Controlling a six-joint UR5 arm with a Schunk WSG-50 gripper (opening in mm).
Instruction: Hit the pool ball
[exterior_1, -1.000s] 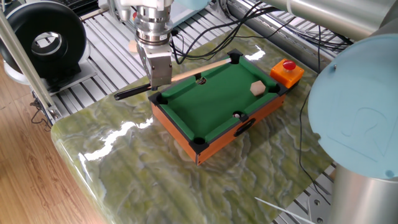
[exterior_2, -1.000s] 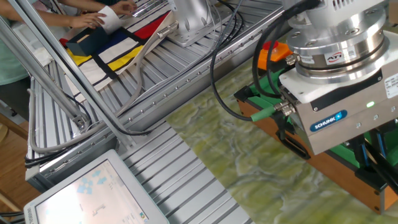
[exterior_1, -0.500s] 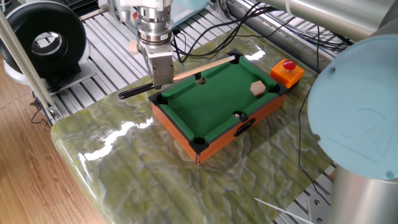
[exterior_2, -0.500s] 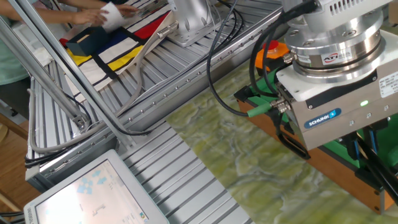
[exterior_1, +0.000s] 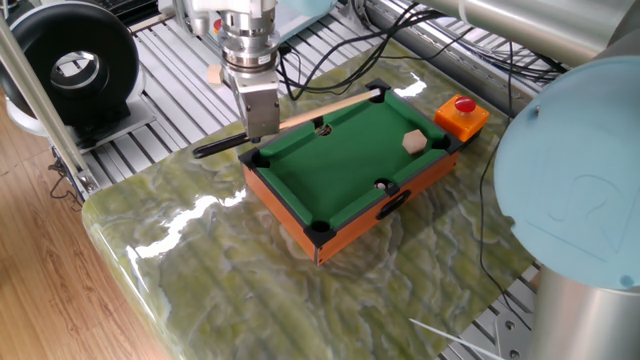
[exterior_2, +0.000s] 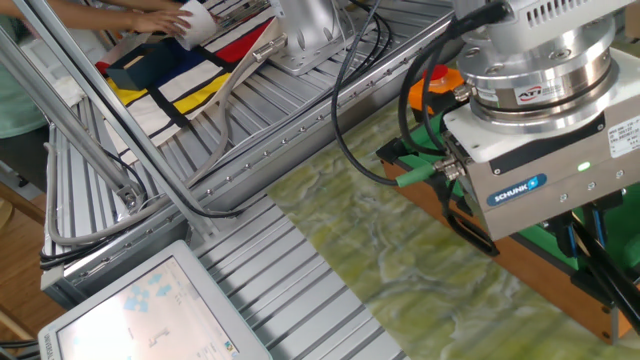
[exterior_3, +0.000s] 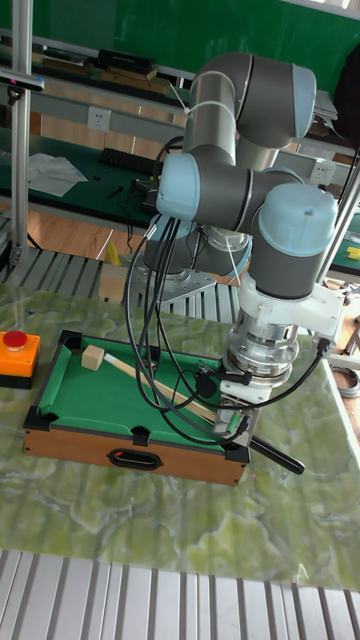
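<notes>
On the green marbled surface (exterior_1: 200, 260), the gripper (exterior_1: 261, 132) is closed on the cue (exterior_1: 300, 117); the pool ball (exterior_1: 321, 127) lies by the near rail. A skewed stroke could miss it.

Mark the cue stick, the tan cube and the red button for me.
cue stick (exterior_1: 330, 106), one fixed view, on the pale wooden shaft along the far rail
tan cube (exterior_1: 413, 141), one fixed view, on its top face, on the green felt
red button (exterior_1: 464, 104), one fixed view, on the red cap above its orange box
</notes>
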